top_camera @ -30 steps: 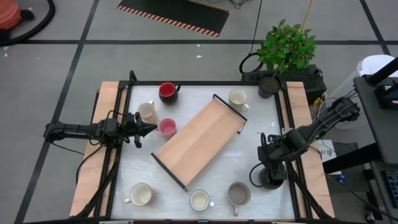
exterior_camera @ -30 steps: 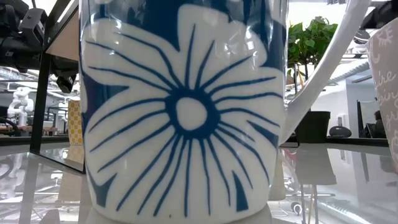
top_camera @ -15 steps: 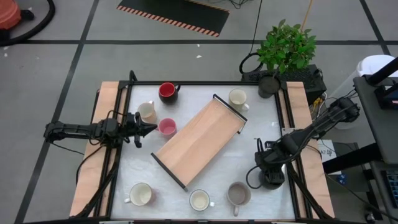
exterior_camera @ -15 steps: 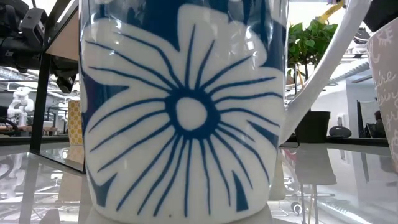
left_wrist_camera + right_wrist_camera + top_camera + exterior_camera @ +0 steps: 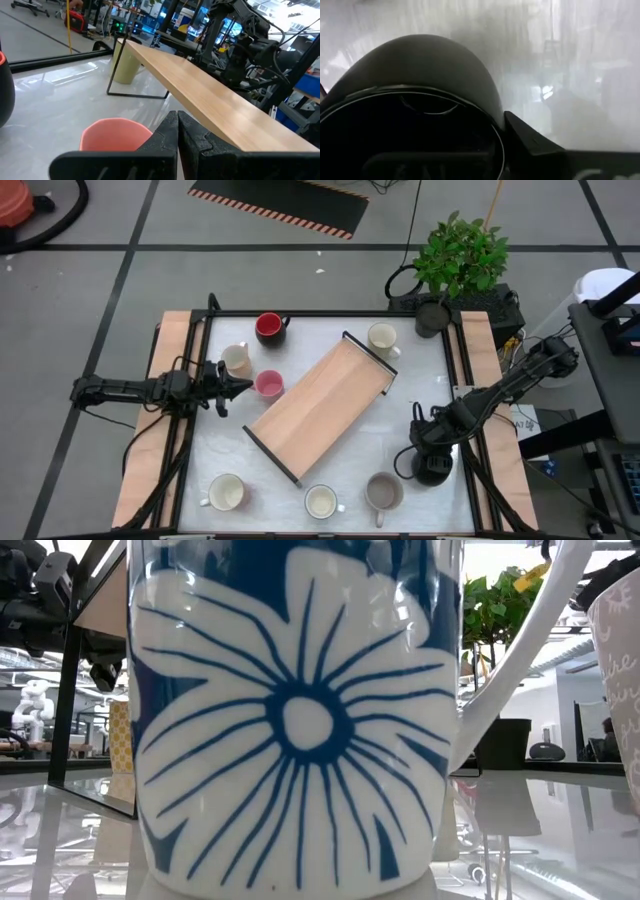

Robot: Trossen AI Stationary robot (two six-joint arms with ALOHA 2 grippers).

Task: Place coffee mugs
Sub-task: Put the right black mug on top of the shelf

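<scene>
A black mug (image 5: pixel 434 470) stands upright near the table's right edge, and my right gripper (image 5: pixel 428 452) is shut on it from above. The mug fills the lower left of the right wrist view (image 5: pixel 420 80). My left gripper (image 5: pixel 240 387) is shut at the table's left, its tips just beside a pink mug (image 5: pixel 268 384), which also shows in the left wrist view (image 5: pixel 115 135). A red-and-dark mug (image 5: pixel 268 327) and two cream mugs (image 5: pixel 237 359) (image 5: pixel 382 337) stand farther back. Two cream mugs (image 5: pixel 226 493) (image 5: pixel 321 502) and a grey mug (image 5: pixel 383 492) stand along the near edge. My right gripper holds the black mug by its rim (image 5: pixel 492 117), one finger (image 5: pixel 530 142) outside the wall and the other inside, dark against the mug's inside. The fingers come from above, pointing down. The mug stands upright on the table. My left gripper: I cannot tell whether its tips touch the pink mug.
A wooden shelf on a black wire frame (image 5: pixel 320 408) lies slantwise across the table's middle. A potted green plant (image 5: pixel 460 255) stands beyond the far right corner. In the low view a blue-and-white flowered mug (image 5: pixel 300 720) right before the camera hides most of the table.
My right gripper has gone toward the table's near edge and down onto the black mug, which has stayed where it stood.
</scene>
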